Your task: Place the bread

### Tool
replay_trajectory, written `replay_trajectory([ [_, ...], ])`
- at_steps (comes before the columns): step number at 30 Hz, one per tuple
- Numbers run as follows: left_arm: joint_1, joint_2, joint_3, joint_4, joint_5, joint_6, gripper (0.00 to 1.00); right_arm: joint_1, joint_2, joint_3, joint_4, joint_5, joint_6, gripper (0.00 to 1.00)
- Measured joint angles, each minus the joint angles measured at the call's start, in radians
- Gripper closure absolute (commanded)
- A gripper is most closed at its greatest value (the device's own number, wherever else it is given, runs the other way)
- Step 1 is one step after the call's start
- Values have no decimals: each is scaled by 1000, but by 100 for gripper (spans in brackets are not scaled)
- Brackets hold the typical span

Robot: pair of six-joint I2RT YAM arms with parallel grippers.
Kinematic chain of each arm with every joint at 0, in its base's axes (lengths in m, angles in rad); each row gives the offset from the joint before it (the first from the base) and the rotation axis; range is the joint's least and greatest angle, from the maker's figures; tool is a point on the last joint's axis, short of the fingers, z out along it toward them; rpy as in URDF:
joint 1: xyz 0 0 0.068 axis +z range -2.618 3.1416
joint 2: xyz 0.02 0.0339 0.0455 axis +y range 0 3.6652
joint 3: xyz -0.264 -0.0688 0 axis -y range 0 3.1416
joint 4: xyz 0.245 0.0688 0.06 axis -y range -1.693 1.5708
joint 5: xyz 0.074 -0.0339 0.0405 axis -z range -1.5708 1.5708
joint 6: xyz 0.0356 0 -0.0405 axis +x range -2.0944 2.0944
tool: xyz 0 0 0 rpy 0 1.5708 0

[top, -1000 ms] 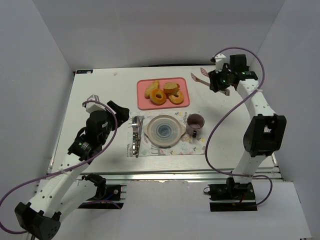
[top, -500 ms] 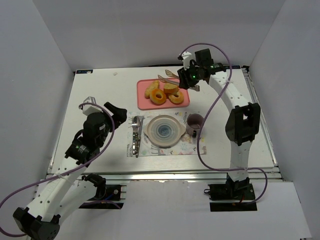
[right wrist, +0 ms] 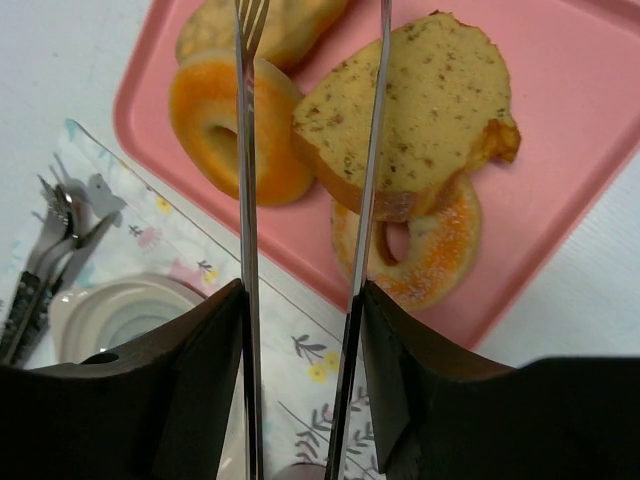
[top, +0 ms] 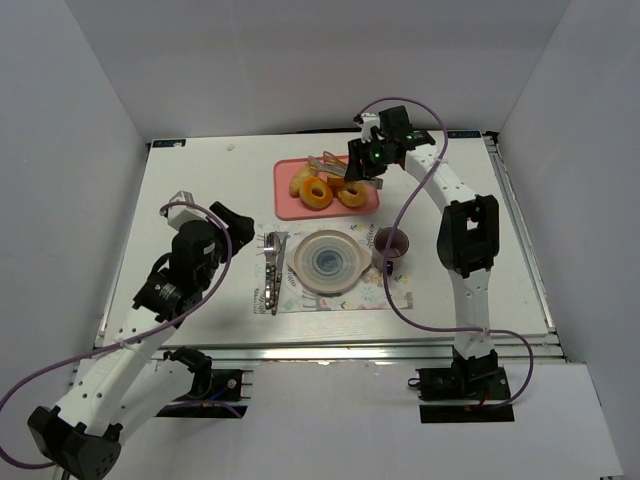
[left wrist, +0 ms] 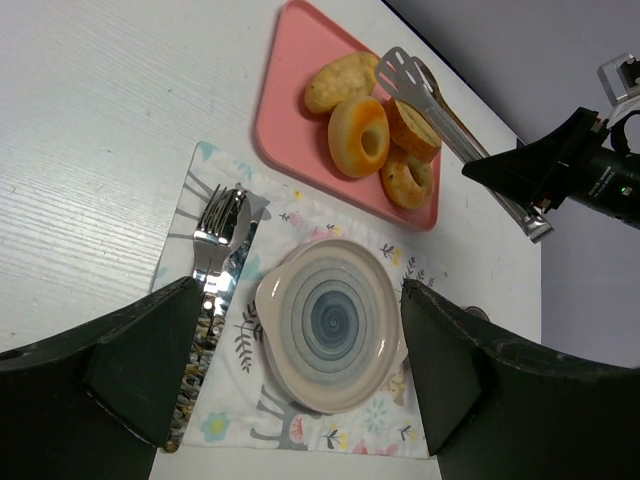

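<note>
My right jaws (right wrist: 300,300) pinch the tongs (right wrist: 245,150), blades spread over the pink tray (right wrist: 600,120). The bread (right wrist: 280,25) slice lies just right of the tray's middle, short of the tong tips, partly between the blades. My left jaws (left wrist: 300,390) gape empty, farther off.

Right arm swung in from far right of table (top: 200,180); right end effector (top: 362,165) now carries tongs (top: 325,163) over pink tray (top: 286,205)

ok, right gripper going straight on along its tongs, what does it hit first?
Probably the seeded bread slice, framed between the right gripper's tongs; the oval roll lies farther along. Height above it is unclear.
</note>
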Motion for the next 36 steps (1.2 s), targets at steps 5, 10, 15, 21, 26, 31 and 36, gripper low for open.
replay_trajectory([
  [5,0,32,15,0,0,-5,9,7,3,0,21,-14,100,47],
  [10,0,63,26,0,1,-6,9,14,3,0,37,3,178,46],
  [15,0,83,30,0,2,-5,9,26,8,0,40,22,229,46],
  [21,0,87,30,-1,2,-5,9,47,42,1,47,70,288,46],
  [26,0,87,31,-6,1,-6,9,62,71,7,46,89,329,46],
  [31,0,91,34,-16,1,-6,9,72,76,16,48,85,362,46],
  [36,0,99,41,-19,1,-6,9,73,76,18,58,62,399,46],
])
